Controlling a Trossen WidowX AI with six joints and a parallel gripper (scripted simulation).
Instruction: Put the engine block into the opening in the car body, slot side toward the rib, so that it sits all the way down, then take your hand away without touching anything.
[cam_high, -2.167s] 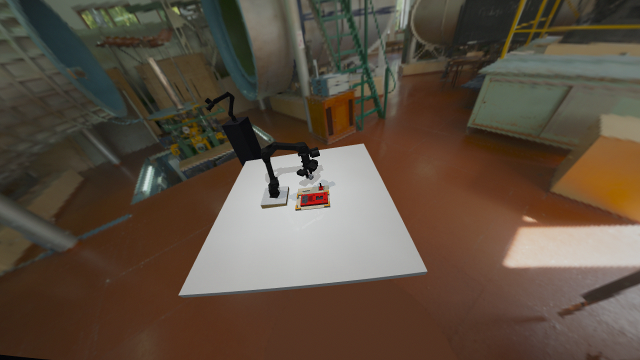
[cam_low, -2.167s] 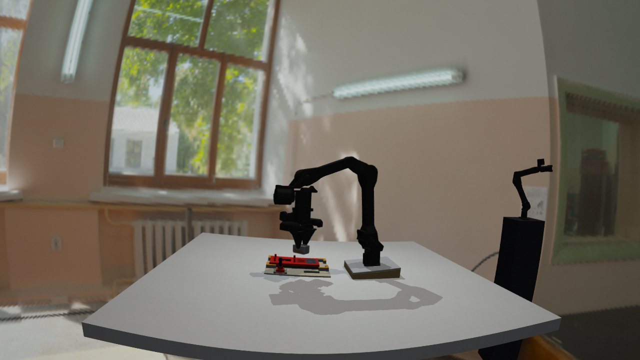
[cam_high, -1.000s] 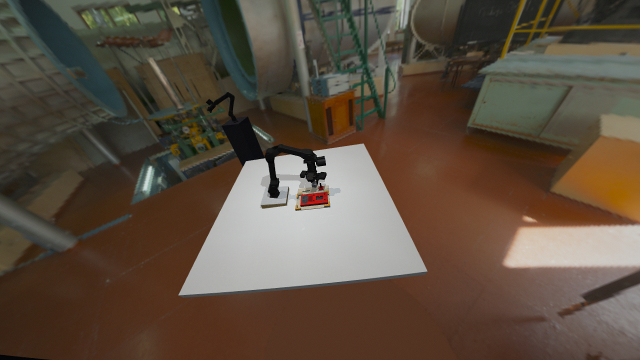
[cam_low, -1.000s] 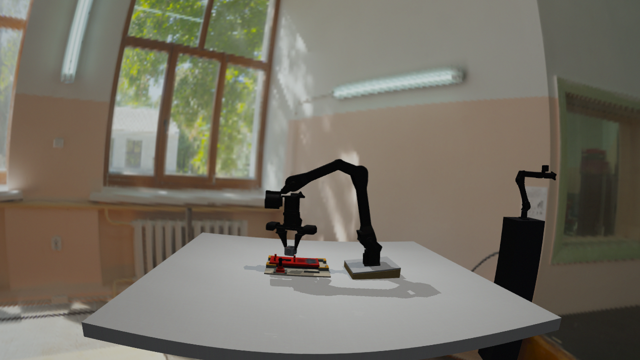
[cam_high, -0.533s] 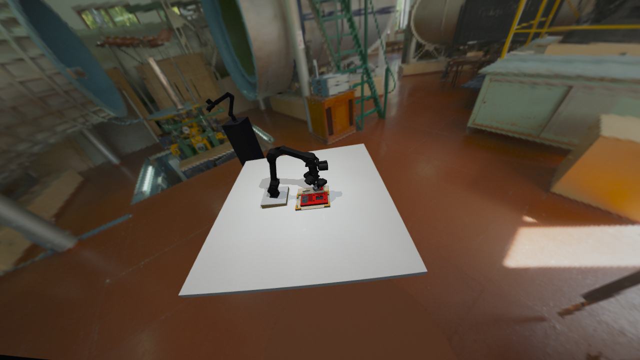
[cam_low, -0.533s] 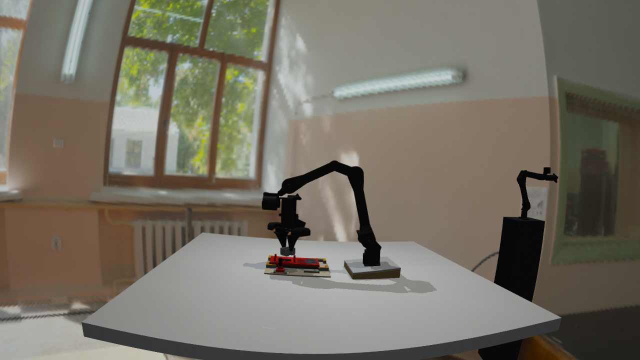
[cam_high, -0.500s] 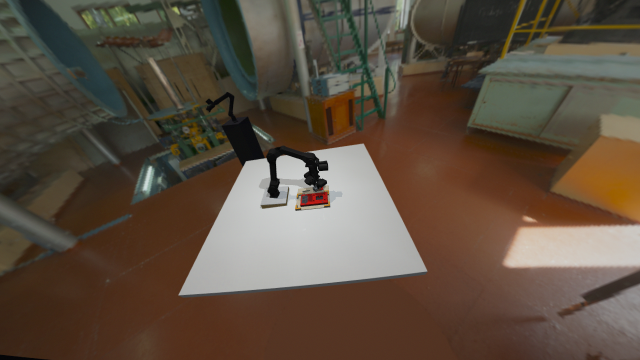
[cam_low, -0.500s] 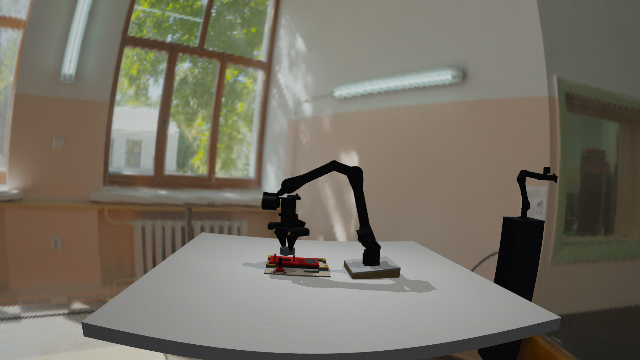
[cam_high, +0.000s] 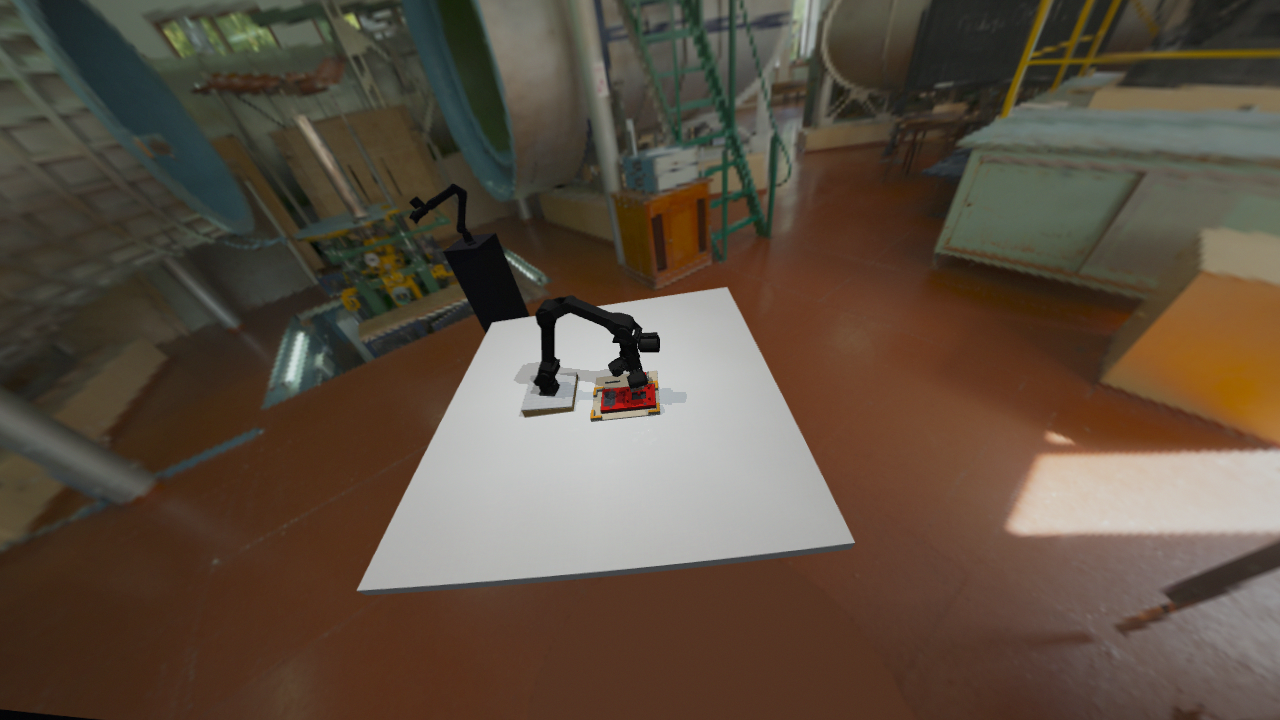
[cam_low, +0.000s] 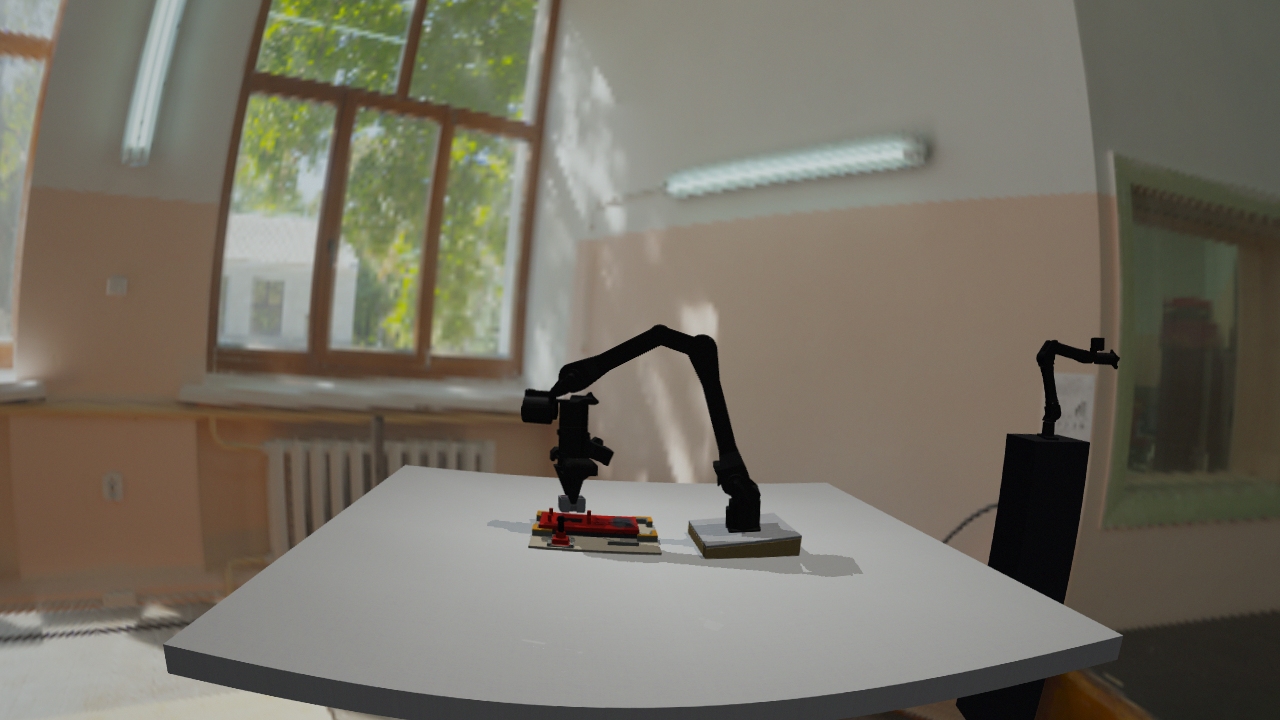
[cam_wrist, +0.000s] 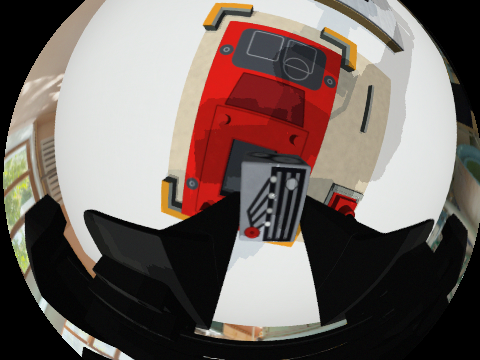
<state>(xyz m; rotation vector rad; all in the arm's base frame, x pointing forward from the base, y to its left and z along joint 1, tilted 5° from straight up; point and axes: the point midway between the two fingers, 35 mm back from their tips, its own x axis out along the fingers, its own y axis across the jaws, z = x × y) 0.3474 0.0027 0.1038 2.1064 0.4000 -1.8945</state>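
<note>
My gripper (cam_wrist: 271, 200) (cam_low: 572, 497) (cam_high: 634, 386) is shut on the grey engine block (cam_wrist: 274, 200) (cam_low: 571, 505), which has dark stripes and a red dot on its top face. I hold it just above the red car body (cam_wrist: 267, 107) (cam_low: 595, 523) (cam_high: 626, 402). The car body lies flat on a beige board (cam_wrist: 194, 100) (cam_low: 590, 544) with orange corner marks. In the wrist view the block hangs over the near end of the dark rectangular opening (cam_wrist: 235, 163) and hides most of it. The rib is not visible.
A small red part (cam_wrist: 343, 202) (cam_low: 554, 532) sits on the board beside the car body. The arm's base stands on a grey plate (cam_low: 744, 537) (cam_high: 547, 400) next to the board. A black pillar (cam_low: 1038, 510) (cam_high: 486, 282) with a camera arm stands at the table's edge.
</note>
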